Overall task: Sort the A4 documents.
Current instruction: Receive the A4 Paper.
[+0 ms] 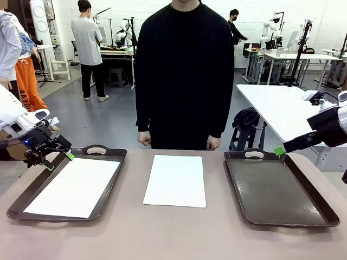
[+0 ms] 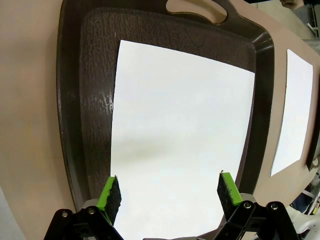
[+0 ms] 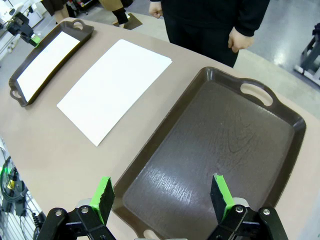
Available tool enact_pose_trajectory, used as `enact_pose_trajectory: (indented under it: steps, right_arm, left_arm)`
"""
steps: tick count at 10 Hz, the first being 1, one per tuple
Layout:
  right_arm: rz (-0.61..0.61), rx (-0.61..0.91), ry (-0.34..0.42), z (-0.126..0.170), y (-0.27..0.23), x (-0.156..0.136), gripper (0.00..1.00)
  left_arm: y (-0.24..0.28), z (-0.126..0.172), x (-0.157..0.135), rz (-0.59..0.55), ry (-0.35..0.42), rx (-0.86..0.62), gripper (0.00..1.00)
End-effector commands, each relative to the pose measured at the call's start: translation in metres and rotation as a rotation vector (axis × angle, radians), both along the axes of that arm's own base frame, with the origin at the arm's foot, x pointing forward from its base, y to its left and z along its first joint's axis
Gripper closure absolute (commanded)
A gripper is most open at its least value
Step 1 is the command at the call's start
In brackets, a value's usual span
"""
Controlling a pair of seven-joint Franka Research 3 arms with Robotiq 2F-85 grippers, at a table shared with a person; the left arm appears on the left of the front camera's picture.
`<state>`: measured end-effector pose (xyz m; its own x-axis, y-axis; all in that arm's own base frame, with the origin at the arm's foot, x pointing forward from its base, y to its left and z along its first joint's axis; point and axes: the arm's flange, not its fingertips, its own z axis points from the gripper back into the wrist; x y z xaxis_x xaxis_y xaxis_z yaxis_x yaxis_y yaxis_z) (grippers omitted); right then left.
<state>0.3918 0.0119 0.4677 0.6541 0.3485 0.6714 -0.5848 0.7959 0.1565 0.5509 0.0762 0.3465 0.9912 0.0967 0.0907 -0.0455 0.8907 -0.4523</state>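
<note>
Front view, left hand (image 1: pixel 58 160): fingers spread and empty, over the far left corner of the left tray (image 1: pixel 16 208).
Front view, tray sheet (image 1: pixel 73 187): lies flat in that tray, just beside the hand on the robot's side. Its long axis follows the tray's length, with bare tray floor at the far handle end.
Front view, middle sheet (image 1: pixel 175 180): flat on the tabletop (image 1: pixel 173 233) between the trays, well apart from both hands. Its long axis runs toward the person (image 1: pixel 184 70), with open tabletop on every side.
Front view, right hand (image 1: pixel 279 150): one green tip shows beside the far rim of the bare right tray (image 1: pixel 282 189).
Left wrist view, left hand (image 2: pixel 169 191): pads wide apart, gripping nothing. The tray sheet (image 2: pixel 180 140) lies below, spanning the gap between them, its long axis leading away. The middle sheet (image 2: pixel 295 110) lies beyond the tray wall.
Right wrist view, right hand (image 3: pixel 162 196): pads spread and empty, with the right tray (image 3: pixel 215 140) below and ahead.
Right wrist view, middle sheet (image 3: pixel 115 87): beside that tray with a strip of tabletop between, long edges roughly parallel to the tray's.
</note>
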Motion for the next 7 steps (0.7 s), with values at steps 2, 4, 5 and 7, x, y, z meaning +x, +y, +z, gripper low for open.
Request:
enact_pose_trajectory:
  steps: [2, 4, 5, 7]
  right_arm:
    - [0.009, 0.019, -0.001, -0.004, 0.0, 0.003, 0.0]
    - [0.009, 0.019, -0.001, -0.004, 0.0, 0.003, 0.0]
    - [0.009, 0.019, -0.001, -0.004, 0.0, 0.003, 0.0]
    - [0.009, 0.019, -0.001, -0.004, 0.0, 0.003, 0.0]
  left_arm:
    - [0.002, 0.0, -0.001, -0.022, -0.002, 0.002, 0.0]
    - [0.002, 0.0, -0.001, -0.022, -0.002, 0.002, 0.0]
    - [0.002, 0.0, -0.001, -0.022, -0.002, 0.002, 0.0]
    - [-0.01, 0.02, -0.004, -0.059, -0.068, 0.018, 0.0]
